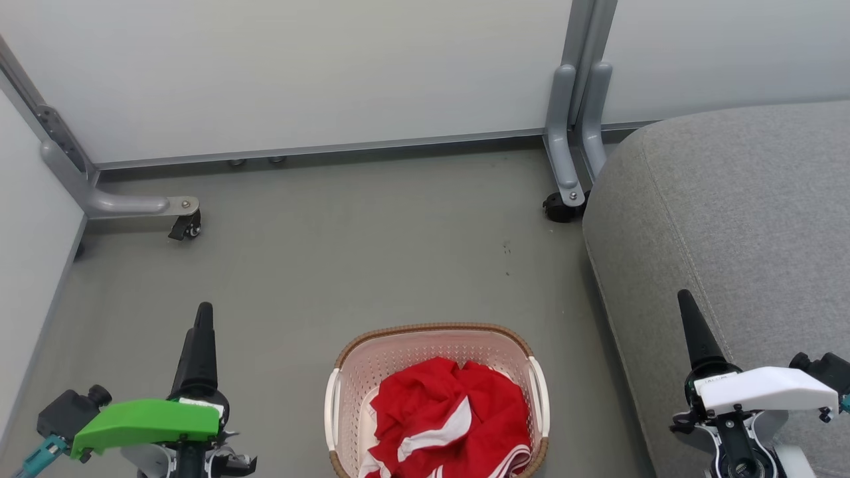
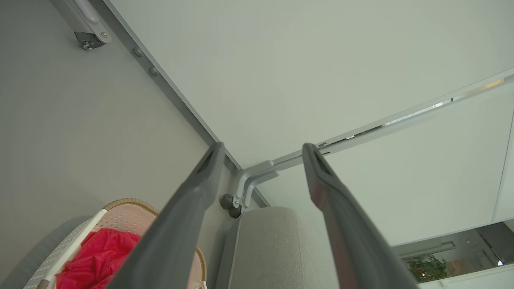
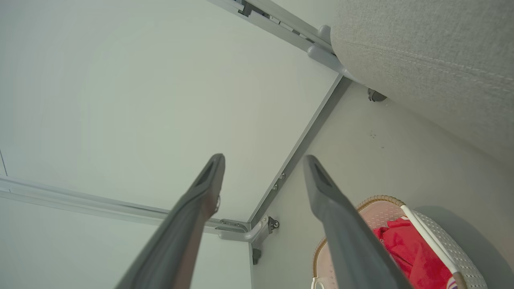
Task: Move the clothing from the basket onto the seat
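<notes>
Between the two pairs of dark fingers, and nearer the robot than their tips, the laundry basket (image 1: 398,362) stands on the grey floor (image 1: 372,245). The red clothing (image 1: 451,415) is bunched inside it, with white stripes showing in the folds. No garment lies on the visible part of the seat (image 1: 730,212), so I judge the task to be at its very start.

The left gripper (image 2: 262,146) has its fingers spread wide with nothing between them, and the basket lies to their right and below. The right gripper (image 3: 263,157) is likewise wide apart and empty, with the basket to the left of its fingers and the seat just to their right and ahead. Both pairs point forward, past the load. This looks like a ready stance, with the jaws wide so that either gripper can come down over the soft heap. The basket sits just beside the seat's rounded edge, apparently to keep the carry short.

Beyond the fingertips stand pale partition panels (image 1: 299,73) on grey metal feet (image 1: 133,204) with castors, one foot at the seat's far corner. They are well apart from the basket and should not hinder the move. What may get in the way is the basket's own wall and its white handles (image 1: 539,392), which the fingers must clear. The cloth must also rise over the seat's edge.
</notes>
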